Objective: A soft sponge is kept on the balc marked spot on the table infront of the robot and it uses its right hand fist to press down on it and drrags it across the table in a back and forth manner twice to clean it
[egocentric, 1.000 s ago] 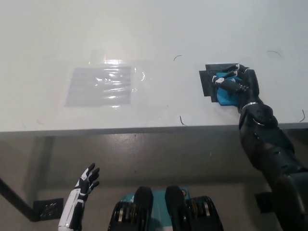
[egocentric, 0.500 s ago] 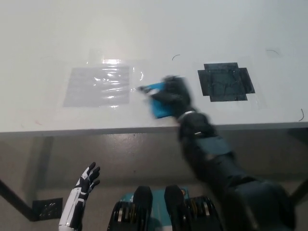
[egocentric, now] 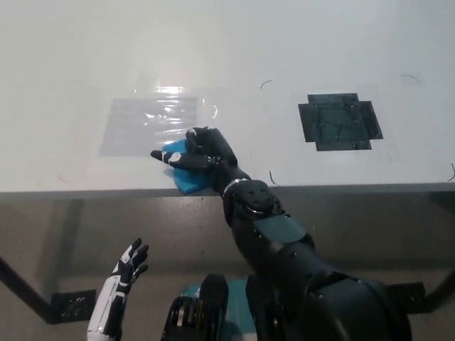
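A blue sponge (egocentric: 190, 179) lies on the white table (egocentric: 284, 42) close to its front edge, just right of a shiny grey patch (egocentric: 153, 126). My black right hand (egocentric: 199, 150) rests on top of the sponge, pressing on it, with its fingers curled over the sponge's far part. The black marked spot (egocentric: 340, 121) at the right of the table is bare. My white left hand (egocentric: 126, 268) hangs below the table edge at the lower left, fingers spread, holding nothing.
The table's front edge (egocentric: 341, 189) runs across the picture just under the sponge. A few thin dark marks (egocentric: 264, 84) show on the tabletop. The dark foot of a table leg stands at the lower left beneath the table.
My right hand has dragged the sponge leftward from the black spot, across the middle of the table, to beside the shiny patch. The left hand has stayed put.
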`<state>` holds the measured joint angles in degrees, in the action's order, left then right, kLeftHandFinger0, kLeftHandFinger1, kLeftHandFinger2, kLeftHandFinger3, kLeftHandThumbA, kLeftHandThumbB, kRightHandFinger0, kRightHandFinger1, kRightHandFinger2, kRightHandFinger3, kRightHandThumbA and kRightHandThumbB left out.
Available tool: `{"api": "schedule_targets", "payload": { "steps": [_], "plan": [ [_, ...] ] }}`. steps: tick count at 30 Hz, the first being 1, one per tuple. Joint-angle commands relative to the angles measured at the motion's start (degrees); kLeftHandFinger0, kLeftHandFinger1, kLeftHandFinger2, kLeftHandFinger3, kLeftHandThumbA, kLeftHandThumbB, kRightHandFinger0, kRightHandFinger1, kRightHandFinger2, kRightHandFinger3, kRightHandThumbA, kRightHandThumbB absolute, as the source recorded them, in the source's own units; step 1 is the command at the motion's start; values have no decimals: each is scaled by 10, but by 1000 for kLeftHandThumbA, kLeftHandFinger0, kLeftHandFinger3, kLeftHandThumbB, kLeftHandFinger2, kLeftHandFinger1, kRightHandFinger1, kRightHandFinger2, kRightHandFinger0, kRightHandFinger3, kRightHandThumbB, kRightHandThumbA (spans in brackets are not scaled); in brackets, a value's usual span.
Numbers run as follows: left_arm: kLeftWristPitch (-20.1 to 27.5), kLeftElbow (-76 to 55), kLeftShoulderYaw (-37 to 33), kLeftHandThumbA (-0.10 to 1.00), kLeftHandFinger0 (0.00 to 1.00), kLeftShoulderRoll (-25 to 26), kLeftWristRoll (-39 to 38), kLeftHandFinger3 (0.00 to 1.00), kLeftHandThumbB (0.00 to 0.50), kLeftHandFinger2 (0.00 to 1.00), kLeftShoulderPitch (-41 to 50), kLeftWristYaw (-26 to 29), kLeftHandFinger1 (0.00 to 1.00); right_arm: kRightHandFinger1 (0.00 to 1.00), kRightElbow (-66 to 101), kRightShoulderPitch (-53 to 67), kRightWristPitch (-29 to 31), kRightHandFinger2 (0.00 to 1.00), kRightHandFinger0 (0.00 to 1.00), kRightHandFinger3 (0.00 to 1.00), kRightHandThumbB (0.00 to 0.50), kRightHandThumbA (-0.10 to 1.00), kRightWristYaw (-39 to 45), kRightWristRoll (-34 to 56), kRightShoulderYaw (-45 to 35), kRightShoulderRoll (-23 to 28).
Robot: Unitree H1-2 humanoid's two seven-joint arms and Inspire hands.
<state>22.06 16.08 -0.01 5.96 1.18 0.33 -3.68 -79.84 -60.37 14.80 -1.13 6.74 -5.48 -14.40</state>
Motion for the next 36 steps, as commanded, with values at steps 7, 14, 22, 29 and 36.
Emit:
{"api": "schedule_targets", "payload": {
  "steps": [7,14,22,29,36],
  "plan": [
    [24,-13,-4,1000,1000,5,0,1000,289,1000,-8,-5,1000,0,-6,26,-21,58,0,0,179,1000,12,19,-27,116],
    [34,-5,0,1000,1000,4,4,1000,278,1000,-7,2,1000,0,-7,55,-11,164,0,139,158,1000,29,43,-68,229],
    [27,-8,6,1000,1000,4,2,1000,298,965,0,5,1000,0,-6,103,-9,121,0,148,175,1000,11,65,-111,346],
    [23,-7,6,1000,1000,4,-1,1000,302,944,0,-1,1000,0,3,143,12,314,0,438,81,1000,-39,85,-156,406],
    [22,-4,6,1000,1000,3,6,1000,293,916,0,4,1000,0,12,159,9,202,0,308,127,1000,-63,99,-184,424]
  ]
}}
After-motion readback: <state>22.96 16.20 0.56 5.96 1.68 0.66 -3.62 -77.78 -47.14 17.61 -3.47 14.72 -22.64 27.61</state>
